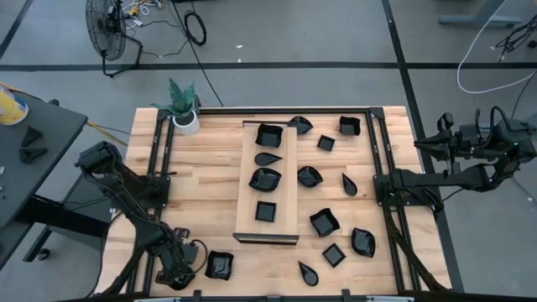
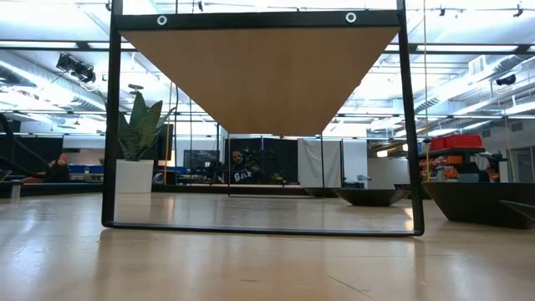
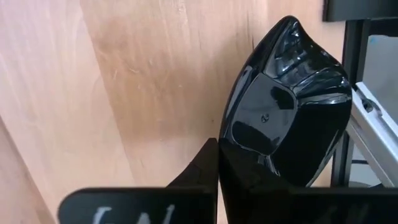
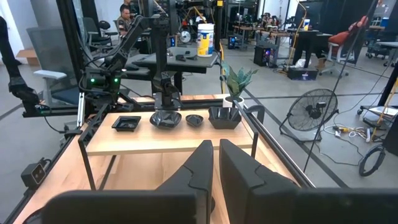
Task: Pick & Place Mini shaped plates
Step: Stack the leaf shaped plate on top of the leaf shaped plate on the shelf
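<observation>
Gripping glossy wavy-rimmed plate (image 3: 283, 106)

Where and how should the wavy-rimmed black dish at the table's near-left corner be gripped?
By its rim, pinched on the edge. The wavy-rimmed dish is shallow and glossy, lying flat on the table, so only its raised lip gives purchase. Coming from its left side suits best: the left hand sits right there, shut on that edge in the left wrist view. The right hand waits off the table's right side.

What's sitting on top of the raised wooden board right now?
Four black plates sit in a row on the wooden board: a wavy bowl, teardrop, wavy bowl and square. The table beneath is hidden.
</observation>
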Robot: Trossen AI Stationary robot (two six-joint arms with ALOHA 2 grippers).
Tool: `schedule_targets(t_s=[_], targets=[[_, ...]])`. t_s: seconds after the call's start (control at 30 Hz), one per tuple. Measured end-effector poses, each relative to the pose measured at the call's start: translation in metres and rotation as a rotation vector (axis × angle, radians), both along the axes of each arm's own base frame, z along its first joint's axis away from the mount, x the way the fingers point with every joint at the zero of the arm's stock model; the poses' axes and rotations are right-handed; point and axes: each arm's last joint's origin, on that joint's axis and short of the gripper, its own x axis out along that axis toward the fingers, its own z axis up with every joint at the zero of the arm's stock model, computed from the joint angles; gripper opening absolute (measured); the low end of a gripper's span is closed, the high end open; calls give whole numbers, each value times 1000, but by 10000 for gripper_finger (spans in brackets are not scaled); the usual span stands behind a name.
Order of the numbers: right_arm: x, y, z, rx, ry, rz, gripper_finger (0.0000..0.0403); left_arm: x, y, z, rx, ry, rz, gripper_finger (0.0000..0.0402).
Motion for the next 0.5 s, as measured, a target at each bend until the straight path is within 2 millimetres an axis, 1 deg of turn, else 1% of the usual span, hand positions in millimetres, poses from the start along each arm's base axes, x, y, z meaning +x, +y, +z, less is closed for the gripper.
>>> schedule_targets(t_s=[0.2, 0.5], targets=[[0, 0, 0, 0, 0, 0, 34, 5, -6, 11, -27, -6, 0, 3], [0, 0, 0, 0, 0, 0, 34, 14, -10, 38, -6, -7, -15, 2]])
